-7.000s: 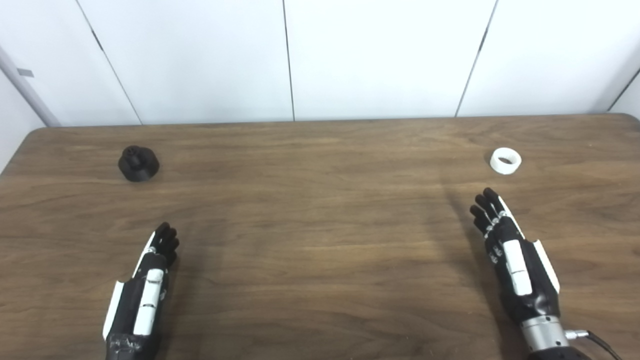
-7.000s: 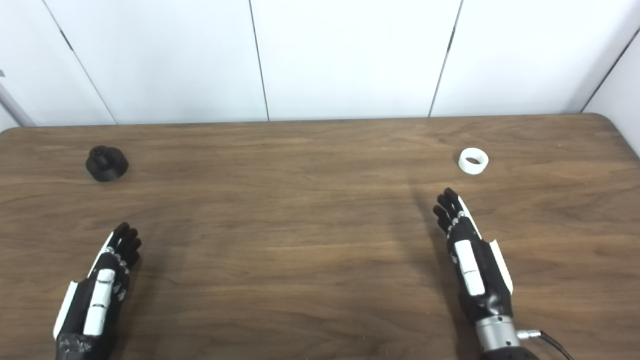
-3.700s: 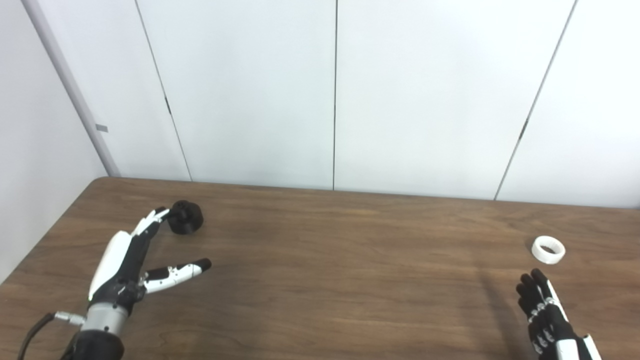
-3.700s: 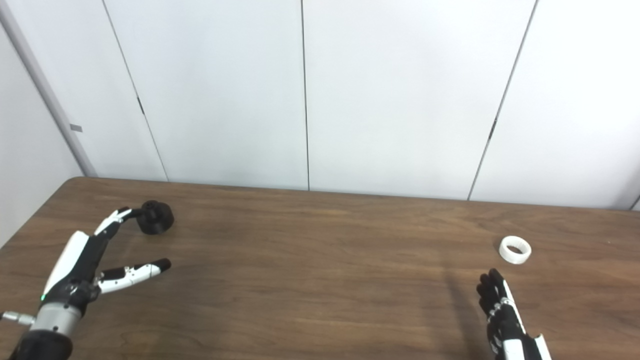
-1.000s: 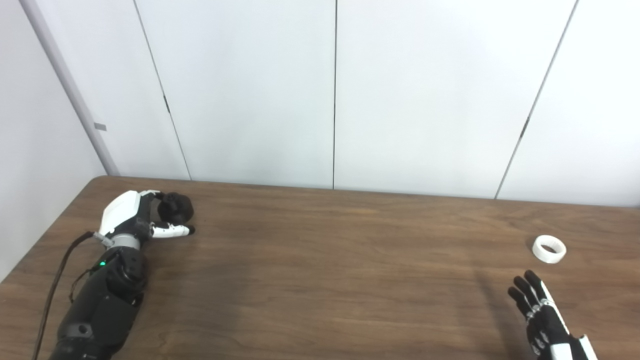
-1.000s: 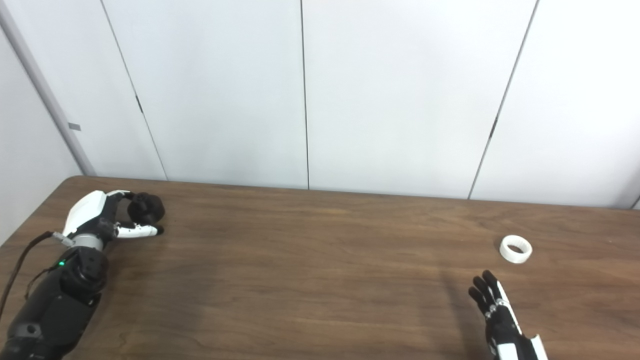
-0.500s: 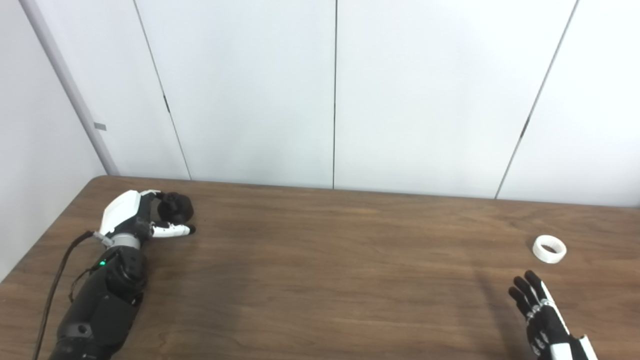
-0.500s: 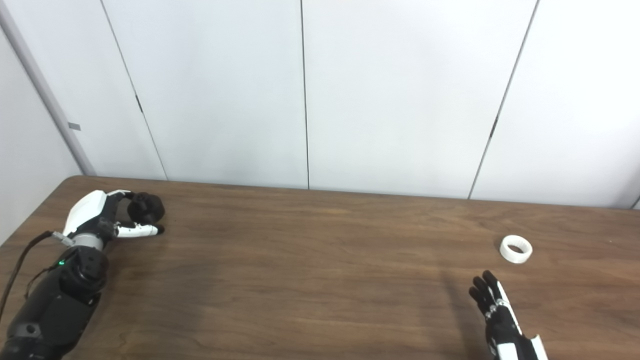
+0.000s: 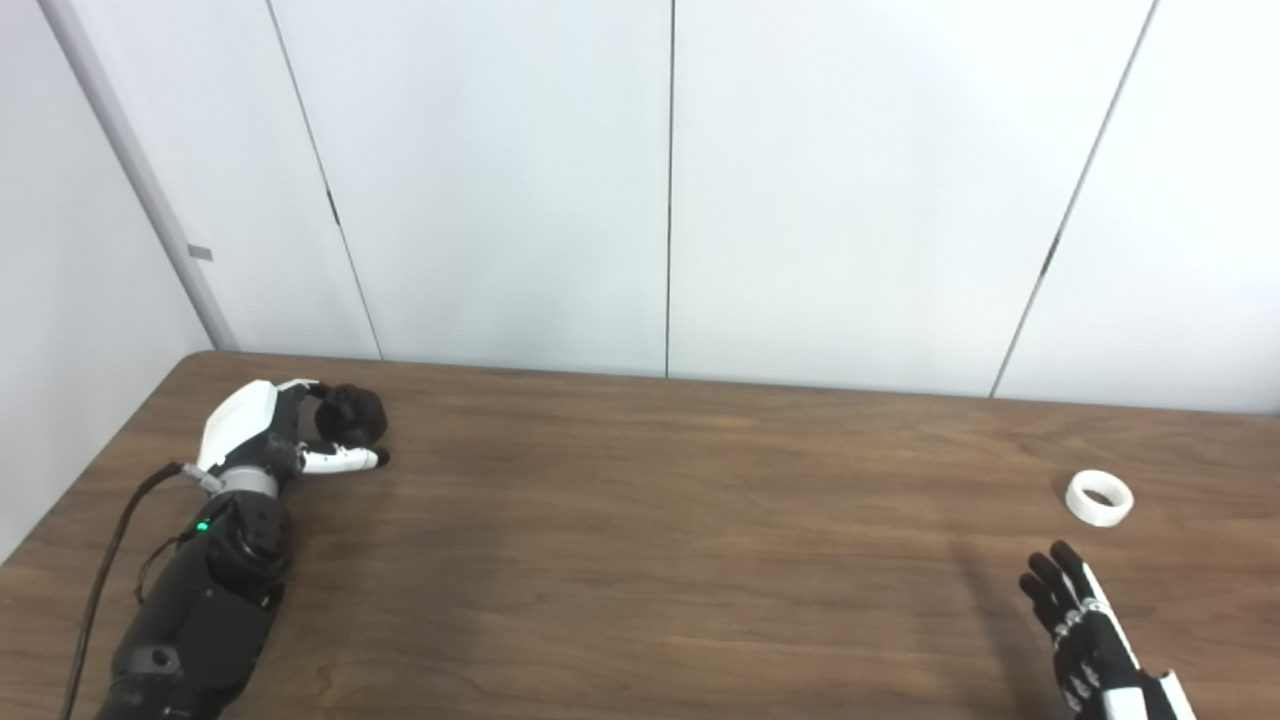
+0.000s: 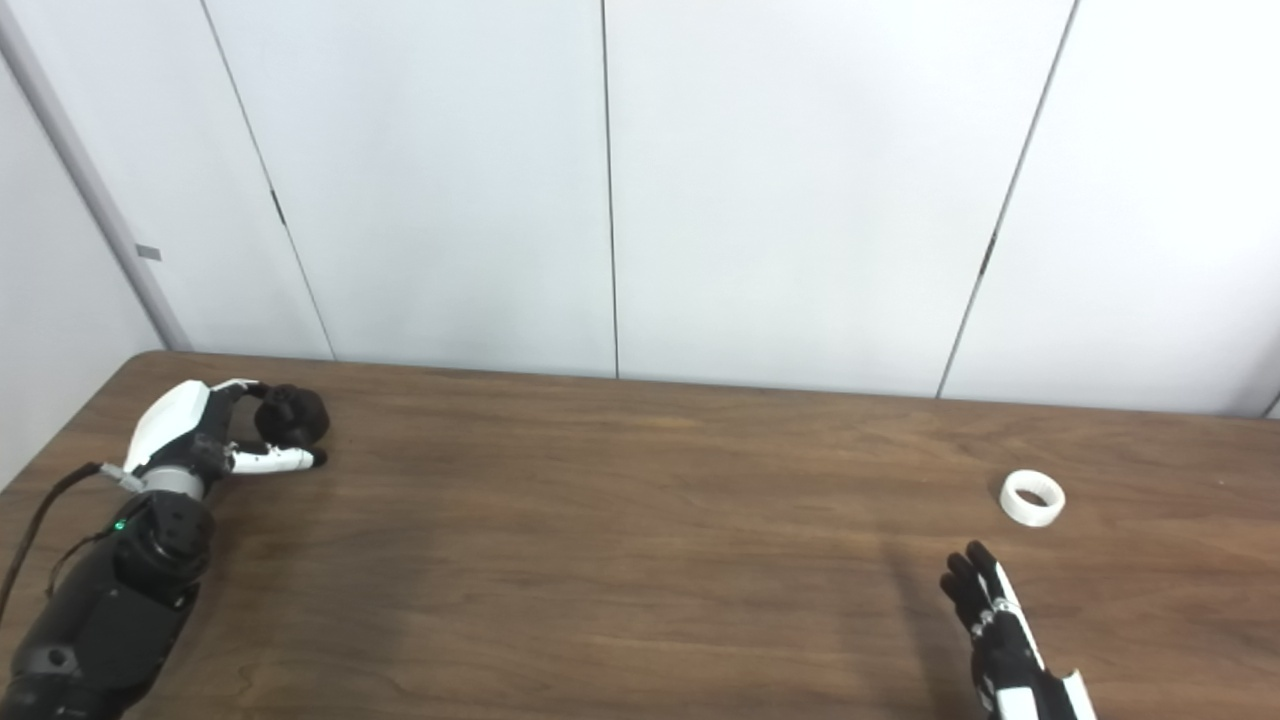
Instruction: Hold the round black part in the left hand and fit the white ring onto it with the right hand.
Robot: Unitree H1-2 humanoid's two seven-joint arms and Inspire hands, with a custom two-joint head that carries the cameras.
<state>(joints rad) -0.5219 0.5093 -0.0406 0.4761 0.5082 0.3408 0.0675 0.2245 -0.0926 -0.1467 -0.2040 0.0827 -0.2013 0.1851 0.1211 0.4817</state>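
The round black part (image 9: 355, 413) is at the table's far left, near the back edge. My left hand (image 9: 262, 432) is closed around it: the fingers curl over its far side and the white thumb lies along its near side. The part still looks to be at table level. The white ring (image 9: 1098, 497) lies flat on the table at the far right. My right hand (image 9: 1085, 630) is open at the bottom right, fingers stretched out flat, a short way in front of the ring and not touching it.
The brown wooden table (image 9: 640, 540) ends at a white panelled wall (image 9: 670, 200) at the back. Its left edge runs close beside my left arm. A black cable (image 9: 105, 570) trails from the left wrist.
Over the last second the left hand and the black part shifted only slightly. The right hand and the ring have stayed where they were.
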